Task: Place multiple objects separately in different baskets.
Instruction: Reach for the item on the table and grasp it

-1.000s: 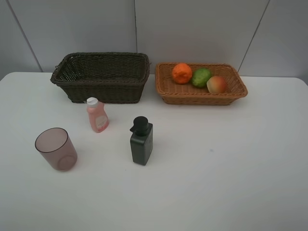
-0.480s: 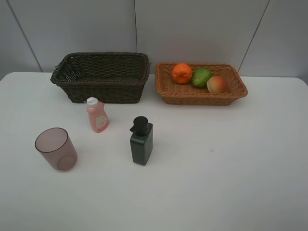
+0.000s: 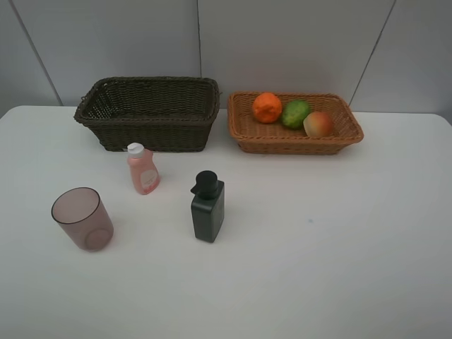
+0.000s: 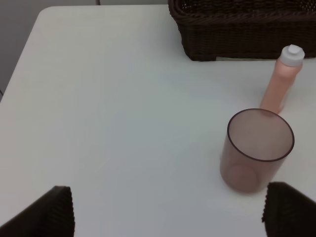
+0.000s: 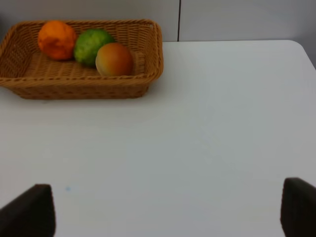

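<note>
The dark brown basket (image 3: 152,134) stands at the back left and holds nothing that I can see. To its right, the light tan basket (image 3: 289,143) holds an orange (image 3: 267,107), a green fruit (image 3: 296,113) and a red-orange fruit (image 3: 318,124). On the table in front stand a pink white-capped bottle (image 3: 143,169), a dark grey pump bottle (image 3: 207,206) and a mauve cup (image 3: 82,218). My left gripper (image 4: 170,212) is open, short of the cup (image 4: 257,148) and the pink bottle (image 4: 282,81). My right gripper (image 5: 165,210) is open over bare table, well back from the tan basket (image 5: 79,84). Neither arm shows in the exterior high view.
The white table (image 3: 318,247) runs to a grey panelled wall behind the baskets. Its left edge and far left corner show in the left wrist view, beside the dark basket (image 4: 247,29). Its far right corner shows in the right wrist view.
</note>
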Motion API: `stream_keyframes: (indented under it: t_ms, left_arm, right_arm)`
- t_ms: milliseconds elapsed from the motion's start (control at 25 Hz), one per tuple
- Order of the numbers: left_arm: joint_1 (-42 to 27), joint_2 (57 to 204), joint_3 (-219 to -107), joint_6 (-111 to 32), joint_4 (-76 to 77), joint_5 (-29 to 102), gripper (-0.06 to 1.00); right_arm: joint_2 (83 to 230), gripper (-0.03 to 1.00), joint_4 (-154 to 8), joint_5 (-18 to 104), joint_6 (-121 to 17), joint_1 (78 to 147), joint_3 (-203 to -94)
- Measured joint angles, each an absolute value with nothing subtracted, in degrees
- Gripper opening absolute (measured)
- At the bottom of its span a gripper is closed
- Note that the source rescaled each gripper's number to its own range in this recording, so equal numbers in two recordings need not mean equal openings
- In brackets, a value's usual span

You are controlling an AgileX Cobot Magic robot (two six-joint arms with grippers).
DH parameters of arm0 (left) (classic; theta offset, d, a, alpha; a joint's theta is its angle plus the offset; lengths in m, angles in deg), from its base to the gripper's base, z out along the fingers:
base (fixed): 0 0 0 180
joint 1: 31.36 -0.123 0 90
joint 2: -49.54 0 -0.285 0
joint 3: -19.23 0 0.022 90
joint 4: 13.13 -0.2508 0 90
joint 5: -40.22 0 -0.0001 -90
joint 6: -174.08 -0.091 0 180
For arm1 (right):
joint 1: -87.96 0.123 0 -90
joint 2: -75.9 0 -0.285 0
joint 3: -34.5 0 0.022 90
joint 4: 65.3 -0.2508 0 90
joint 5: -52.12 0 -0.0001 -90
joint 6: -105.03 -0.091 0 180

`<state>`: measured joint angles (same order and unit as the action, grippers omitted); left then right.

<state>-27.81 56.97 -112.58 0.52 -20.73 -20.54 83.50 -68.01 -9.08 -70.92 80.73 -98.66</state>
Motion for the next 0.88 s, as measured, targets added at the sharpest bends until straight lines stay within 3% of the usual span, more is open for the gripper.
stream_keyframes:
  t_ms: [880]
  left_arm:
    - [-27.81,56.97,-112.58,0.52,-20.73,-20.54,0.98]
  right_arm:
    - [83.5,1.0,-68.01,-9.08,-70.92,80.73,-98.66]
